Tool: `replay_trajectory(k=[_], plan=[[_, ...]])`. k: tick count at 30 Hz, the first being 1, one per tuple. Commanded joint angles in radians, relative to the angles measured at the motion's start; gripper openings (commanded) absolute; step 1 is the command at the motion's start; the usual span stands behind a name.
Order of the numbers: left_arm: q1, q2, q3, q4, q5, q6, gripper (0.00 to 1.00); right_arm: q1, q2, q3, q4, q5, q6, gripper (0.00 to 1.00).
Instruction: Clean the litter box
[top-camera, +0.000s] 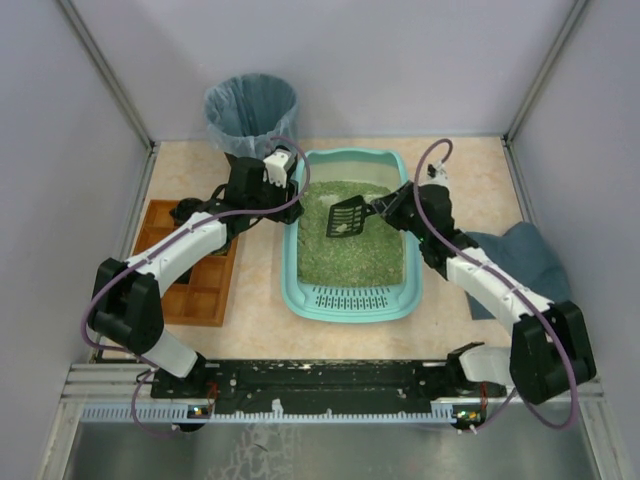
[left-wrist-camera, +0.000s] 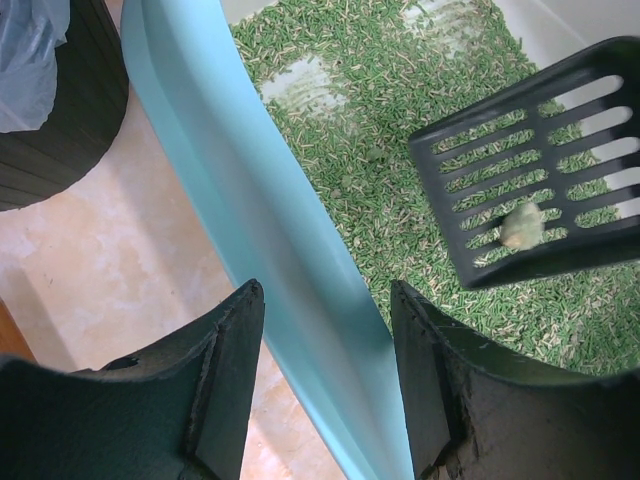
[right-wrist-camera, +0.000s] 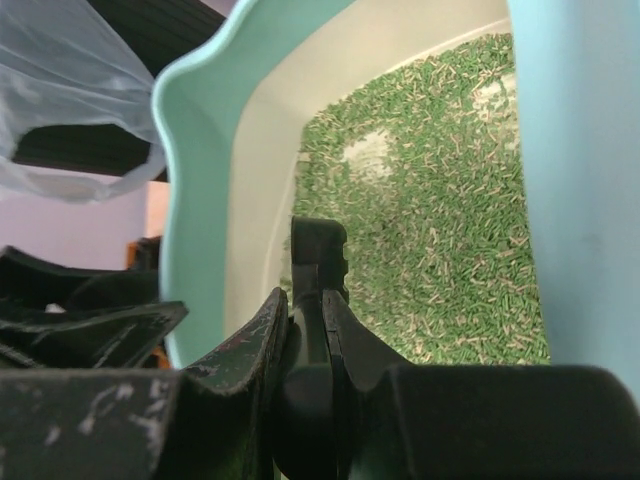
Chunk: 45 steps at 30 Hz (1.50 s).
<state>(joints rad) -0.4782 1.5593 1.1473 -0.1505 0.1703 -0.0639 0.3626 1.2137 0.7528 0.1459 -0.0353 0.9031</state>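
Litter box (top-camera: 350, 305) sits mid-table (top-camera: 460, 170). We judge it stiff plastic, heavy with loose litter (top-camera: 350, 255), best held by its rim. Our left gripper (left-wrist-camera: 325, 300) straddles that rim; the right gripper (top-camera: 385, 207) pinches the light scoop (top-camera: 346, 217) by its handle.

Teal litter box (top-camera: 350, 302), and inside it green litter (top-camera: 350, 250) flecked with tan and broken by pale patches. Black slotted scoop (top-camera: 345, 217), with a beige lump (left-wrist-camera: 521, 225) on its bars. Black bin (left-wrist-camera: 70, 120), blue-grey bag (top-camera: 250, 105), brown wooden tray (top-camera: 205, 290), mottled beige table (top-camera: 260, 320).
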Motion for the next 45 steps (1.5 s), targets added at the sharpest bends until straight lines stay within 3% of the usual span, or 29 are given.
replay_trajectory(k=[1, 7, 17, 22, 25, 32, 45], plan=[[0.000, -0.021, -0.001, 0.009, 0.016, -0.002, 0.60, 0.059, 0.106, 0.133, -0.016, 0.135, -0.136, 0.00], [-0.001, -0.023, -0.002, 0.007, 0.018, -0.002, 0.60, 0.102, 0.265, 0.262, -0.035, 0.163, -0.195, 0.00], [-0.001, -0.017, 0.004, -0.005, 0.018, 0.003, 0.59, 0.162, 0.476, 0.472, -0.207, 0.131, -0.266, 0.00], [-0.001, -0.015, 0.008, -0.011, 0.020, 0.005, 0.59, 0.186, 0.553, 0.506, -0.214, 0.041, -0.247, 0.00], [-0.001, -0.012, 0.008, -0.012, 0.024, 0.006, 0.59, 0.205, 0.583, 0.476, -0.161, -0.028, -0.199, 0.00], [0.000, -0.005, 0.010, -0.022, 0.037, 0.008, 0.59, 0.222, 0.591, 0.293, 0.169, -0.189, -0.013, 0.00], [-0.001, -0.016, 0.007, -0.021, 0.031, 0.006, 0.59, 0.162, 0.389, 0.058, 0.345, -0.097, 0.132, 0.00]])
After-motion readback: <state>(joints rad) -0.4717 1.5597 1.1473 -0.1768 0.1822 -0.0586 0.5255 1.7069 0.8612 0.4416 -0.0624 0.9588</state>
